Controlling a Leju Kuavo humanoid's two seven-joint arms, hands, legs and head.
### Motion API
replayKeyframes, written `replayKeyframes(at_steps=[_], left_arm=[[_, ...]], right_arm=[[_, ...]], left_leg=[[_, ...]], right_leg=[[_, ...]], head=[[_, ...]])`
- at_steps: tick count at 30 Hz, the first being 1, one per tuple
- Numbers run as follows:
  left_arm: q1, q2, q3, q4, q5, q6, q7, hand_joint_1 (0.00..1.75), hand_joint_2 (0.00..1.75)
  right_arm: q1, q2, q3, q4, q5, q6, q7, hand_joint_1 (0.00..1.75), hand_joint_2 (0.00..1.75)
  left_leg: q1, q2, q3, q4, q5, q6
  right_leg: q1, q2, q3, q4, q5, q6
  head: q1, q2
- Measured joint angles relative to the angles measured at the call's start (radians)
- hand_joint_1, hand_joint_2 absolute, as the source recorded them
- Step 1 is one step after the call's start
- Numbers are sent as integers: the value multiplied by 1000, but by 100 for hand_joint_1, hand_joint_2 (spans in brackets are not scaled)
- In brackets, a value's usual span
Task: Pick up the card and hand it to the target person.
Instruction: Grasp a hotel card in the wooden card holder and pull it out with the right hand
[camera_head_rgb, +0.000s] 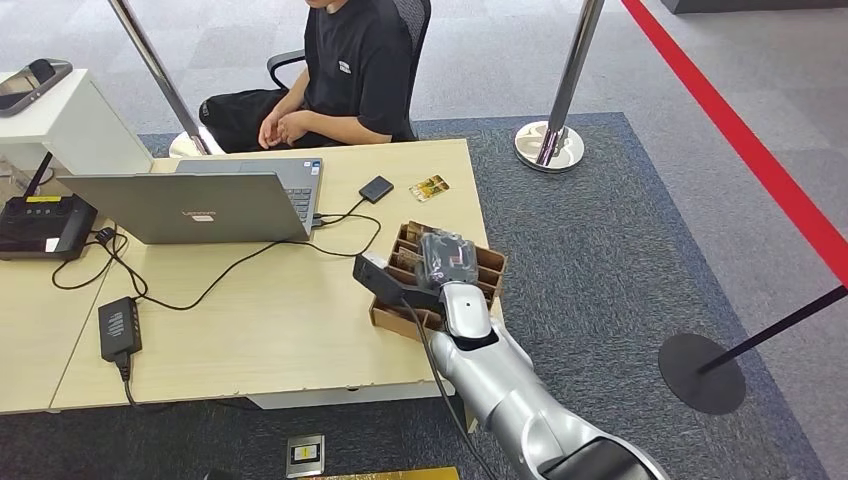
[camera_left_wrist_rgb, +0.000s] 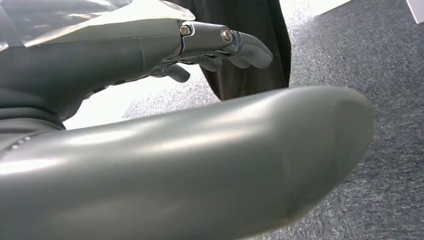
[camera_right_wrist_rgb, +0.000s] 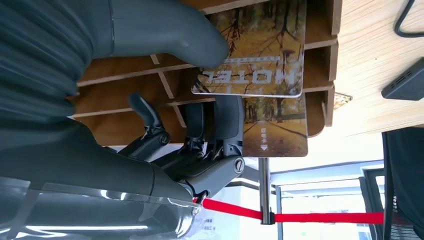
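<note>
At the table's right edge stands a slotted wooden card holder (camera_head_rgb: 491, 264) (camera_right_wrist_rgb: 125, 75), and my right hand (camera_head_rgb: 446, 262) (camera_right_wrist_rgb: 215, 90) reaches into it. A card (camera_right_wrist_rgb: 265, 55) with an autumn picture and the word HOTEL is pinched between the thumb (camera_right_wrist_rgb: 195, 40) on one face and the fingers (camera_right_wrist_rgb: 227, 122) on the other. A second similar card (camera_right_wrist_rgb: 280, 132) stands in the holder behind it. The person (camera_head_rgb: 352, 70) in a black shirt sits at the far side of the table, hands together. My left hand (camera_left_wrist_rgb: 220, 42) hangs over grey carpet with loosely extended fingers and holds nothing.
A loose card (camera_head_rgb: 429, 187) and a small black device (camera_head_rgb: 376, 189) lie on the table beyond the holder. A grey laptop (camera_head_rgb: 190, 205), its cable, a power adapter (camera_head_rgb: 119, 327) and a black box (camera_head_rgb: 40, 225) sit to the left. Stanchions (camera_head_rgb: 552, 130) (camera_head_rgb: 702, 372) stand at right.
</note>
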Motion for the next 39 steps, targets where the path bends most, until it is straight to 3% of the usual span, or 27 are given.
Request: replayKeyframes(at_steps=[39], left_arm=[[0, 0, 1, 0, 0, -1, -6, 0, 0]], right_arm=[[2, 5, -34, -6, -62, -41, -75, 139, 175]], left_leg=[[0, 0, -1, 0, 0, 0]], right_leg=[[0, 0, -1, 0, 0, 0]], head=[[0, 0]])
